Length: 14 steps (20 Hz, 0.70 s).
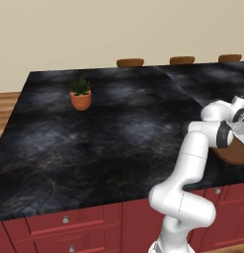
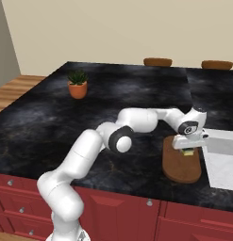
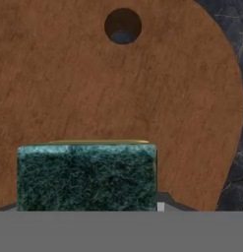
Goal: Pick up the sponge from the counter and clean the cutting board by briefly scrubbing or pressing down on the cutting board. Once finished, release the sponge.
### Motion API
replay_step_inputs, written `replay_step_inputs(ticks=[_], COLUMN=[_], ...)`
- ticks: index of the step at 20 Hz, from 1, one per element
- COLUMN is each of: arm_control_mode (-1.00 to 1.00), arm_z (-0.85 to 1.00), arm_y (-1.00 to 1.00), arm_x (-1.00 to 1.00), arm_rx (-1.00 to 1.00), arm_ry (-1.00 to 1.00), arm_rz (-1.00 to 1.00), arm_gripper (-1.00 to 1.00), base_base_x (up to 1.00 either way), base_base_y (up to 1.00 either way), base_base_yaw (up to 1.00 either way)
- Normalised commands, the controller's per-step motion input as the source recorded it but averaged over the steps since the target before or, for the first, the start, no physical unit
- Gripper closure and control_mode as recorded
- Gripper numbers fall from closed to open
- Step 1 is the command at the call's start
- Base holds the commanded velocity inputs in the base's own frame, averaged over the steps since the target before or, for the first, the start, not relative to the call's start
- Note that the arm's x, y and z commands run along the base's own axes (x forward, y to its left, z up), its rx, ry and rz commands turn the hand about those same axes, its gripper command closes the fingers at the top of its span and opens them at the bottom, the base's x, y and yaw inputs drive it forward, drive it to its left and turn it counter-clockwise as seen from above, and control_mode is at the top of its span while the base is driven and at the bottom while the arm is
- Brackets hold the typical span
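The gripper [image 2: 187, 149] pinches the sponge [image 3: 86, 174] over the board [image 3: 118, 93], low and right in the right base view. This looks like the cleaning step. Next it should press down, then let go.

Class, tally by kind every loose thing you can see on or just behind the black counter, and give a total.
Potted plant: 1
Cutting board: 1
Sponge: 1, over the board
Brown chair backs past the far edge: 3
Total: 6
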Motion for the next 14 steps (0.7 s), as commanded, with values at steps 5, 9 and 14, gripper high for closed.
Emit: replay_step_inputs(ticks=[5, 9, 14], arm_control_mode=[-1.00, -1.00, -1.00], arm_z=[0.01, 0.00, -0.27], arm_y=[0.20, 0.45, 0.48], arm_x=[0.08, 0.43, 0.25], arm_rx=[0.00, 0.00, 0.00], arm_ry=[0.00, 0.00, 0.04], arm_rz=[0.00, 0.00, 0.00], arm_gripper=[1.00, 1.00, 1.00], base_base_x=[0.00, 0.00, 0.00], base_base_y=[0.00, 0.00, 0.00], base_base_yaw=[0.00, 0.00, 0.00])
